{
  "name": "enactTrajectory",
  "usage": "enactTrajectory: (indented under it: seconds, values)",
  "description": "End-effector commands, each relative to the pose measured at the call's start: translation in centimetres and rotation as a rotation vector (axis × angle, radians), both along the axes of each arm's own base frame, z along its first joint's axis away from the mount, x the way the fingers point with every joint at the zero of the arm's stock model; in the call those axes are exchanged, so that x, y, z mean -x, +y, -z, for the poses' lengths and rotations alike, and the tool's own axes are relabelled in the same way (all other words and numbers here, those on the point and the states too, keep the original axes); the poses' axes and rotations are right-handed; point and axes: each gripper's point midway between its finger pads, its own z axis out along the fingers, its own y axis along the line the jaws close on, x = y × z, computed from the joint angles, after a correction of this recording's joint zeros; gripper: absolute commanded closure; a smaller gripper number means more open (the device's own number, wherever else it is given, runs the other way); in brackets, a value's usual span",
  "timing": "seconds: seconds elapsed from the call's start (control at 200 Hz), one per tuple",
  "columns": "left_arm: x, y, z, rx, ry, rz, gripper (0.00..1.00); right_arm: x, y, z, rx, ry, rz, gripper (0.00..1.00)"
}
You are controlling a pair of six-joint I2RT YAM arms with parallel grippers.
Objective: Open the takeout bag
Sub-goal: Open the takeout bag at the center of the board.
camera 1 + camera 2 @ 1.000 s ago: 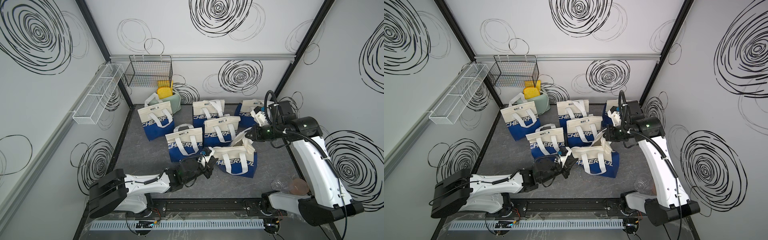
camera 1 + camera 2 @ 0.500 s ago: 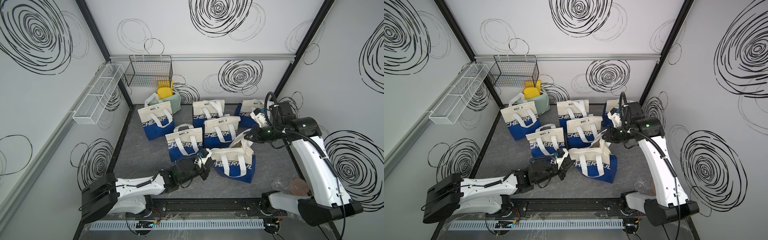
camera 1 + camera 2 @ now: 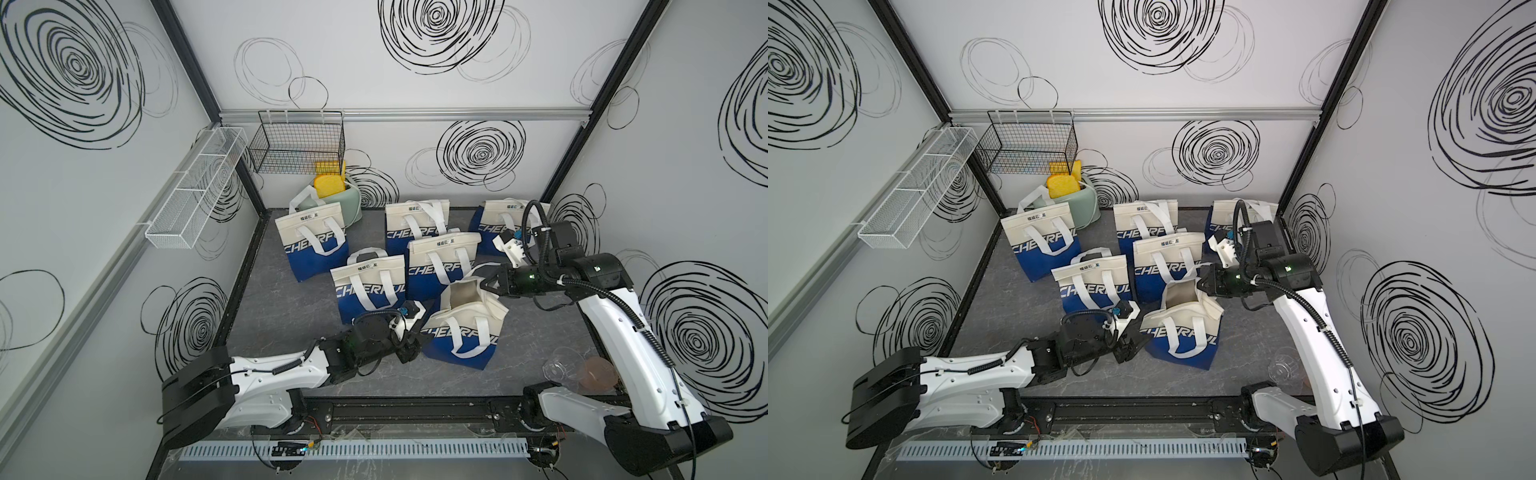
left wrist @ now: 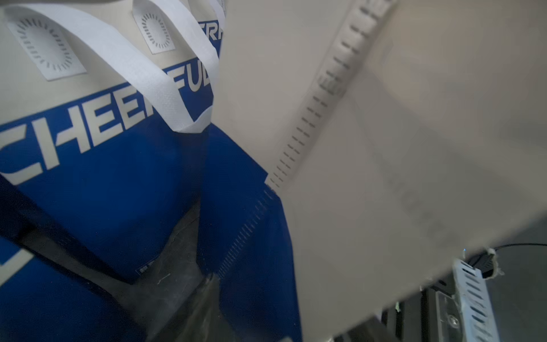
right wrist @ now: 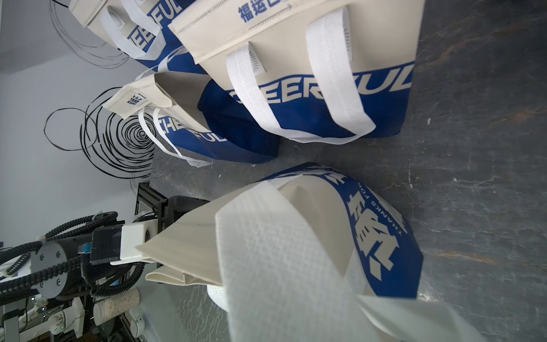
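Right gripper [image 3: 483, 286], jaws closed, pinches the far rim of the takeout bag [image 3: 463, 336], whose mouth gapes just beneath it. Left gripper [image 3: 411, 348] sits against the bag's opposite, nearer corner; whether its jaws are parted I cannot tell. Spreading the mouth looks nearly done; the next move probably calls for pulling the rims wider. Other bags [image 3: 442, 262] crowd just beyond the right gripper, while bare floor [image 3: 540, 332] lies back toward its base.

The takeout bag [image 3: 467, 311] held at the right end effector [image 3: 484, 286] is matt, nonwoven-looking cloth; its white handle [image 5: 281, 266] shows a dimpled emboss. The worktop [image 5: 473, 118] beneath looks like dark, rough slate.
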Motion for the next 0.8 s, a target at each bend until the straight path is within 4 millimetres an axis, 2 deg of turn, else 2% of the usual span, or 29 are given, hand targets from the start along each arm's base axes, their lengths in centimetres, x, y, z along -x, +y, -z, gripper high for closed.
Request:
enactTrajectory:
  seconds: [0.0, 0.255, 0.37, 0.63, 0.79]
  values:
    - [-0.3, -0.6, -3.3, 0.077, -0.066, 0.023, 0.32, 0.7, 0.7, 0.0, -0.019, 0.005, -0.045, 1.00]
    - [1.1, 0.6, -8.3, 0.183, -0.197, 0.081, 0.29, 1.3, 1.0, 0.7, -0.006, 0.029, -0.071, 1.00]
    - [1.8, 0.6, -10.2, 0.213, -0.234, 0.121, 0.32, 1.3, 1.1, 0.9, -0.002, 0.032, -0.077, 1.00]
    - [2.9, -1.1, -11.9, 0.236, -0.247, 0.199, 0.49, 1.4, 1.5, 1.5, 0.005, 0.047, -0.083, 1.00]
    - [3.2, -2.3, -12.1, 0.232, -0.247, 0.228, 0.58, 1.5, 1.7, 1.5, 0.008, 0.049, -0.086, 1.00]
